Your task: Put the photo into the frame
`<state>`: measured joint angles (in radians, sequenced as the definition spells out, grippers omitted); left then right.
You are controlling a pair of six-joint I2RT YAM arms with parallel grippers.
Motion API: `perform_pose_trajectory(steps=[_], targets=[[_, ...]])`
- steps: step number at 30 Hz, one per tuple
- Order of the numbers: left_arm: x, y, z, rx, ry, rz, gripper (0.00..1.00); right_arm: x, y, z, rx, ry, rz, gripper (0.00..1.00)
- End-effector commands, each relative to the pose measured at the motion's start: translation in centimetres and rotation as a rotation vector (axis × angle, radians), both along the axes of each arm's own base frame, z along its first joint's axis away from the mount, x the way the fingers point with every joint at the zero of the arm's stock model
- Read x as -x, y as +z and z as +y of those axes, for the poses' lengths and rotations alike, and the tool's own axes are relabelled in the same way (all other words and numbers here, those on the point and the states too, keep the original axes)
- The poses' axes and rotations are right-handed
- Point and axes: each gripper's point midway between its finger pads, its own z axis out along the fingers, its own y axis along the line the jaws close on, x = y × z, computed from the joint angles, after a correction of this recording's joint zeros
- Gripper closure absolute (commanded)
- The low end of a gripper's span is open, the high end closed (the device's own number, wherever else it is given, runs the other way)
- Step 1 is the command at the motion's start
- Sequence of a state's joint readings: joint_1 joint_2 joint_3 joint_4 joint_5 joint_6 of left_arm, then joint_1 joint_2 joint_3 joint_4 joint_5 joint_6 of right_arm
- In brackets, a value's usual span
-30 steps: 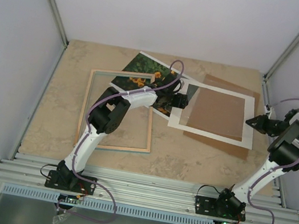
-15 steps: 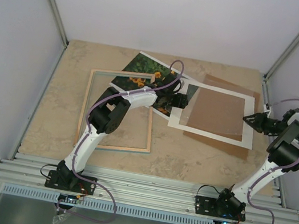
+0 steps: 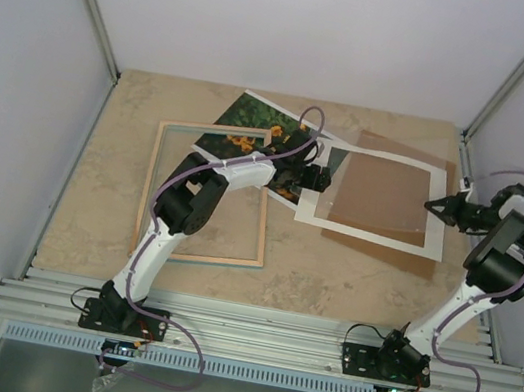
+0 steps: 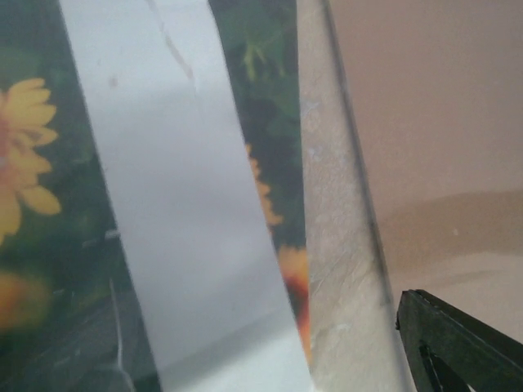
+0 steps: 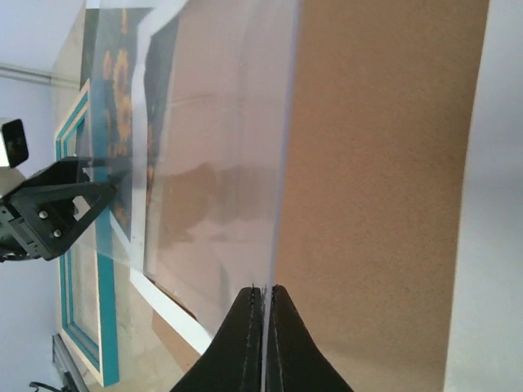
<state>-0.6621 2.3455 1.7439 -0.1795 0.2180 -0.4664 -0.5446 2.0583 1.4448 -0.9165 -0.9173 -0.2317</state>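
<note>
Inspection of the table (image 3: 93, 176), as seen from the room.

**Frame:** The frame (image 3: 263, 227) lies flat on the left half, its light wood side up. From the right wrist, blue shows on it.

**Photo:** The photo (image 3: 250, 118) lies flat at the rear centre, set at an angle and not in the frame. It overlaps the frame's far right corner, where the wood rail shows across the print. Its right end is under the left border of the white mat (image 3: 367, 234).

**Mat and board:** The mat lies on the right half, on top of a brown board (image 3: 393, 258). The board shows through the mat's opening and sticks out past its near edge.

**Pane:** A clear pane (image 5: 229, 147) lies over the mat and board. I cannot tell whether it is lifted clear of them.

**Right gripper:** The right gripper (image 3: 433, 206) is at the pane's right edge. The wrist view shows its fingers pressed together, with the thin edge of the pane pinched between the tips.

**Left gripper:** The left arm reaches across the frame and the photo. The left gripper (image 3: 321, 179) is low over the mat's left border, at the pane's left edge. Its fingers are spread wide. Only one fingertip (image 4: 458, 349) shows in its own camera, beside the board's edge. I see nothing clamped between them.
</note>
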Motion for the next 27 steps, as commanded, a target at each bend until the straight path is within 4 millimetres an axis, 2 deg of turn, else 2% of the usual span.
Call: perform_pose_trajectory(steps=[1, 2, 5, 9, 15, 17, 19, 21, 27], targets=[[1.1, 2.1, 1.3, -0.11, -0.028, -0.035, 0.08, -0.7, 5.7, 0.8, 0.015, 0.021, -0.161, 0.99], [0.7, 4.7, 1.5, -0.114, -0.035, -0.1, 0.06, -0.8, 7.0, 1.0, 0.011, 0.033, -0.2, 0.99], [0.2, 10.3, 2.7, -0.13, -0.056, -0.221, 0.01, -0.9, 10.6, 1.7, 0.041, 0.093, -0.31, 1.0], [0.4, 16.0, 5.6, -0.146, -0.092, -0.296, 0.0, -0.7, 15.8, 3.6, 0.096, 0.206, -0.456, 0.99], [1.1, 23.7, 11.3, -0.127, -0.059, -0.366, 0.01, 0.8, 25.8, 7.4, 0.303, 0.397, -0.746, 0.99], [2.1, 25.9, 12.9, -0.125, -0.042, -0.4, 0.01, 1.2, 28.2, 8.2, 0.417, 0.429, -0.813, 1.0], [3.4, 27.3, 14.0, -0.135, -0.045, -0.429, 0.0, 2.0, 31.2, 8.7, 0.513, 0.423, -0.906, 1.0], [5.2, 29.3, 15.1, -0.129, -0.072, -0.477, 0.0, 2.9, 33.8, 9.3, 0.566, 0.426, -0.99, 1.0], [10.3, 34.7, 17.3, -0.102, -0.171, -0.664, 0.0, 6.9, 38.7, 13.0, 0.765, 0.564, -1.259, 0.99]])
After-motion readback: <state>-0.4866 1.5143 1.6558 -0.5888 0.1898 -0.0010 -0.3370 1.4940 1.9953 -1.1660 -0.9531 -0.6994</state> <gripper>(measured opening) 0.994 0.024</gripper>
